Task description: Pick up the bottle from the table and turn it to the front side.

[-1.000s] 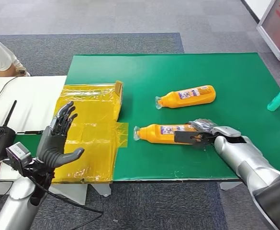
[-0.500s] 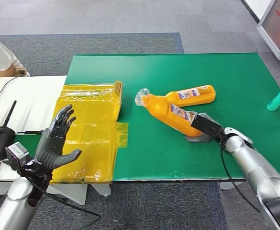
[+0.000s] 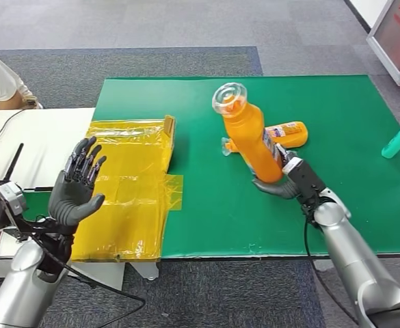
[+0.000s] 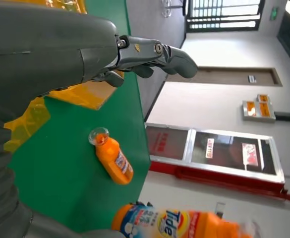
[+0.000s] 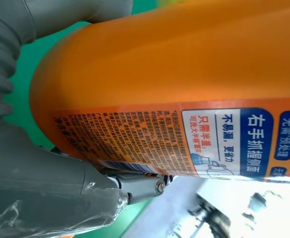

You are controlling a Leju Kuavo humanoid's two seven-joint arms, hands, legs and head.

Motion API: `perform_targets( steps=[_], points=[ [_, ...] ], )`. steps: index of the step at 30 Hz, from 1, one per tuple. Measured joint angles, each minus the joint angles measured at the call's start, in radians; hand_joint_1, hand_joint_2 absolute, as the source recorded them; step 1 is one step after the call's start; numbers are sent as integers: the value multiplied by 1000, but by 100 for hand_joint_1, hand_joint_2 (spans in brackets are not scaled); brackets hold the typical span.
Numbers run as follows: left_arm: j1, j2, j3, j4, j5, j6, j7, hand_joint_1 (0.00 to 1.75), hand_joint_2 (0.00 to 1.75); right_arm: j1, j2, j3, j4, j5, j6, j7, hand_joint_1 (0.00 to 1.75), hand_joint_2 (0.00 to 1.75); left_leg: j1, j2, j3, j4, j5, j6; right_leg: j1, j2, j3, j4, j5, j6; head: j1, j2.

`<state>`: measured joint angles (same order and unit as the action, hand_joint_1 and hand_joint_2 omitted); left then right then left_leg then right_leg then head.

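Nearest, the left hand (image 3: 76, 191) hovers with fingers spread, holding nothing, over the crinkled yellow plastic sheet (image 3: 130, 188) covering the near-left part of the green bench (image 3: 342, 123). Right of the sheet, the right hand (image 3: 285, 181) grips the base of the orange plastic detergent bottle (image 3: 249, 133), raised nearly upright off the bench with its clear cap on top. Just behind it, a second orange bottle (image 3: 288, 133) lies flat.

The orange bottle (image 3: 251, 140) looks like smooth, glossy plastic with a clear plastic cap (image 3: 229, 96) and a shiny printed paper label (image 5: 225, 144). The second orange bottle (image 3: 285, 133) has the same glossy finish. The table (image 3: 342, 102) is covered in a smooth green sheet with a slight sheen. The yellow sheeting (image 3: 130, 184) is crinkled, glossy film. The right hand (image 3: 280, 186) and left hand (image 3: 74, 195) are matt dark plastic on brushed silver metal arms.
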<state>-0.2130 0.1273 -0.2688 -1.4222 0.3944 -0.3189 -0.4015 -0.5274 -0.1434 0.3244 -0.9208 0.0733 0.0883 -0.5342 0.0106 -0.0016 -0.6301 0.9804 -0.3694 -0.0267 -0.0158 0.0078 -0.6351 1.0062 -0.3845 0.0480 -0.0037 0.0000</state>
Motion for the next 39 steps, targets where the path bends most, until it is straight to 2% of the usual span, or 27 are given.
perform_targets(
  steps=[3, 8, 10, 14, 18, 23, 28, 32, 39],
  points=[
    [-44, -21, -3, 39, -9, 38, -5, 0, 175, 33, 60, -9, -53, -49, -31, 3, 175, 175, 0, 0, 0, 0, 0, 0, 0, 0, 0, 0, 0, 0, 0, 0],
    [-124, -50, -41, 71, -153, 132, -46, 0, 175, 61, 142, -2, -114, -68, -93, 4, 175, 175, 0, 0, 0, 0, 1, 0, 0, 0, 0, 0, 0, 0, 0, 0],
    [-147, -60, -66, 78, -152, 97, -44, 0, 175, 66, 164, 5, -129, -49, -120, 3, 175, 175, 0, 0, 0, 0, 0, 0, -1, 0, 0, 0, 0, 0, 0, 0],
    [-169, -84, -112, 89, -35, -43, -19, 0, 175, 71, 197, 32, -143, -29, -152, 0, 175, 175, 0, 0, 0, 0, 0, 0, -1, 0, 0, 0, 0, 0, 0, 0],
    [-180, -107, -153, 106, 72, -141, 18, 0, 175, 72, 216, 66, -143, -5, -178, -7, 175, 175, 0, 0, -1, 0, 0, 0, -1, 0, -1, 0, 0, 0, 0, 0],
    [-197, -131, -205, 133, 163, -190, 99, 0, 175, 68, 231, 106, -137, 21, -203, -9, 175, 175, 0, 0, -1, 0, 0, 0, -1, 0, -1, 0, 0, 0, 0, 0],
    [-205, -143, -241, 159, 193, -188, 129, 0, 175, 62, 237, 128, -126, 28, -217, -8, 175, 175, 0, 0, -1, 0, 0, 0, -1, 0, -1, 0, 0, 0, 0, 0],
    [-209, -144, -254, 169, 183, -149, 129, 0, 175, 62, 240, 143, -121, 53, -253, -7, 175, 175, 0, 0, -1, 0, 0, 0, -1, 0, -1, 0, 0, 0, 0, 0],
    [-214, -139, -261, 178, 171, -91, 128, 0, 175, 74, 243, 213, -140, 254, -420, 5, 175, 175, 0, 0, -1, 0, 0, 0, 0, 0, -1, 0, 0, 0, 0, 0]
  ],
)
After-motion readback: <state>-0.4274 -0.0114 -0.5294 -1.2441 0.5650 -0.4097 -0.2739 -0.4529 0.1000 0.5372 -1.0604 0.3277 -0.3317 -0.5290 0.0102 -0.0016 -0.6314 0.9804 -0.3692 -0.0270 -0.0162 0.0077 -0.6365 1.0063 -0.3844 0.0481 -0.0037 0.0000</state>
